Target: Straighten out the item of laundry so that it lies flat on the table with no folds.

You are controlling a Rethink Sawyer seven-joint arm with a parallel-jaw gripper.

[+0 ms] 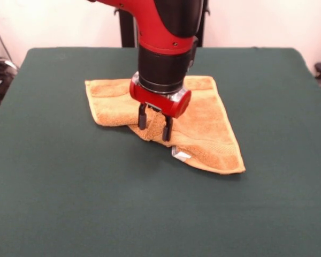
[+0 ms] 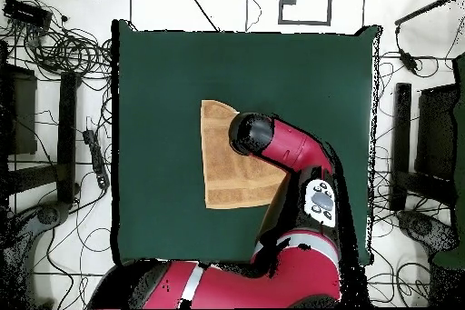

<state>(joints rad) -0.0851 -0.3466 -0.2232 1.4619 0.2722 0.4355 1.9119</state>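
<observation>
Bunched terry towel (image 1: 203, 126) between gripper (image 1: 154, 122) jaws, green felt table (image 1: 69, 187)

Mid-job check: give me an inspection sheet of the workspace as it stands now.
Surface: table covered in dark green cloth.
Job's things: orange-yellow towel folded over into a rough triangle, not flat; small white tag at its near edge.
Clutter: nothing seen on the table.
Grippers: gripper down on the towel, fingers pinching a bunched fold at the near edge.
Cables: many loose cables on the floor around the table.
Surroundings: dark equipment on the floor; white wall behind.
</observation>
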